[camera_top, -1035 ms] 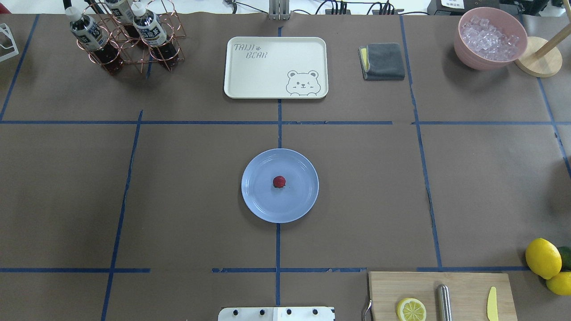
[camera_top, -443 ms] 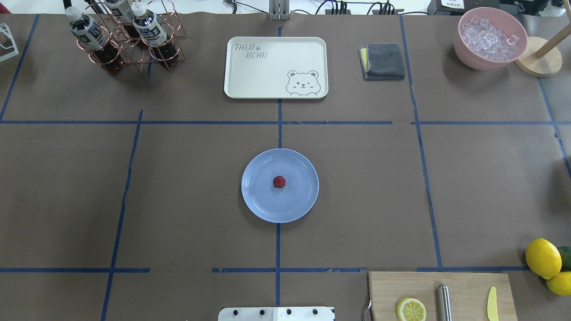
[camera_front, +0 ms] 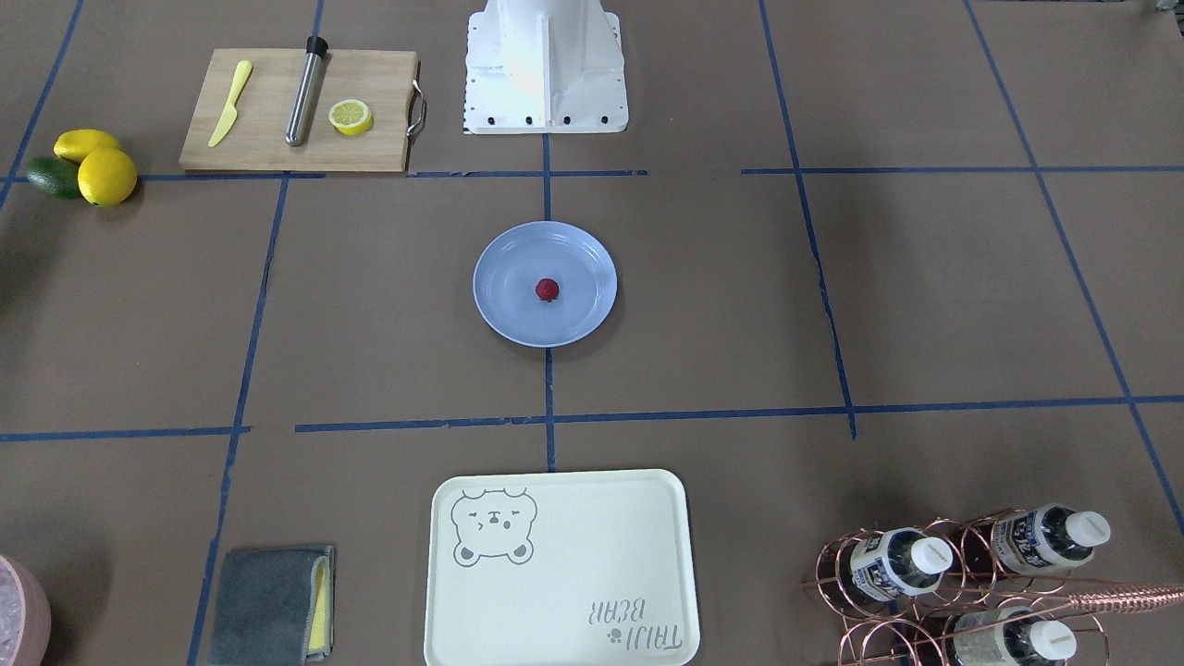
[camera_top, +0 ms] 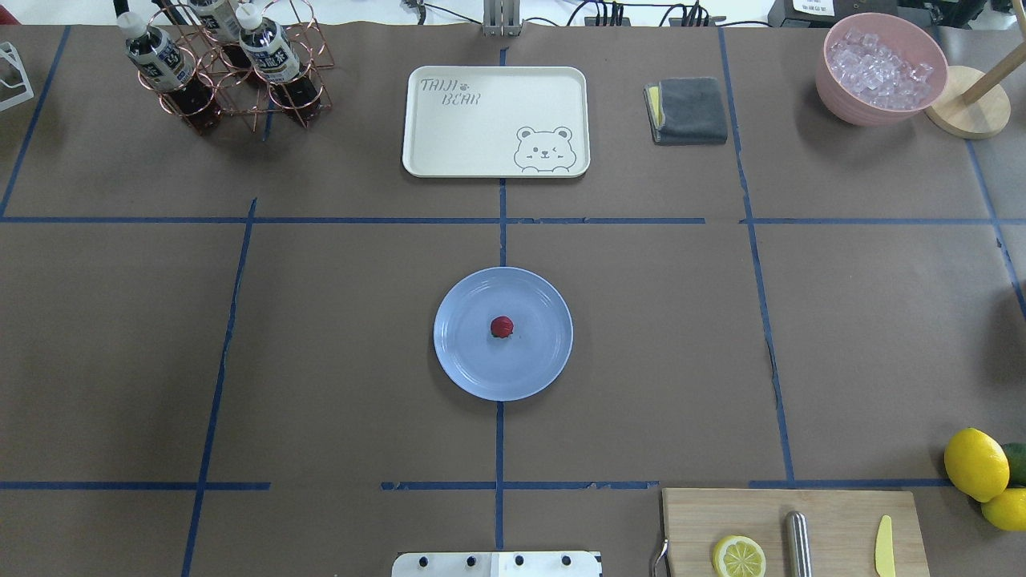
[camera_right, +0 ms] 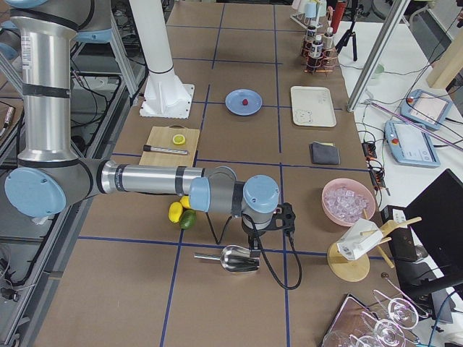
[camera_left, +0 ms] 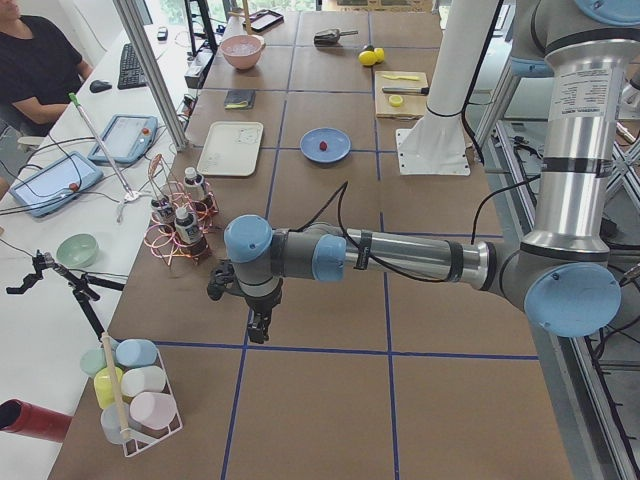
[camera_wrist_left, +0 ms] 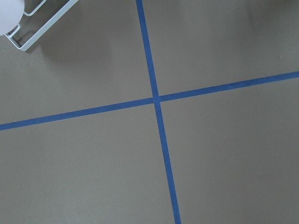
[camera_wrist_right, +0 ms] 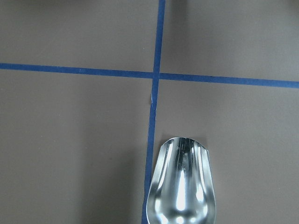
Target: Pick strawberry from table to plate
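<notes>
The small dark red strawberry (camera_top: 502, 326) lies near the middle of the light-blue plate (camera_top: 457, 361), at the centre of the brown-paper table (camera_top: 345, 320). The front-facing view shows the same strawberry (camera_front: 548, 289) on the plate (camera_front: 499, 310). No arm reaches into these two views. My left gripper (camera_left: 257, 325) hangs over the table's left end, far from the plate (camera_left: 312, 140). My right gripper (camera_right: 252, 240) hangs at the right end, above a metal scoop (camera_right: 235, 258). Neither wrist view shows fingers, so I cannot tell if either gripper is open or shut.
A cream bear tray (camera_top: 495, 120), a copper rack of bottles (camera_top: 228, 68), a grey cloth (camera_top: 689, 110) and a pink bowl of ice (camera_top: 880, 68) line the far side. A cutting board (camera_top: 793, 533) and lemons (camera_top: 975, 463) sit near right. A seated person (camera_left: 35, 60) is beside the table.
</notes>
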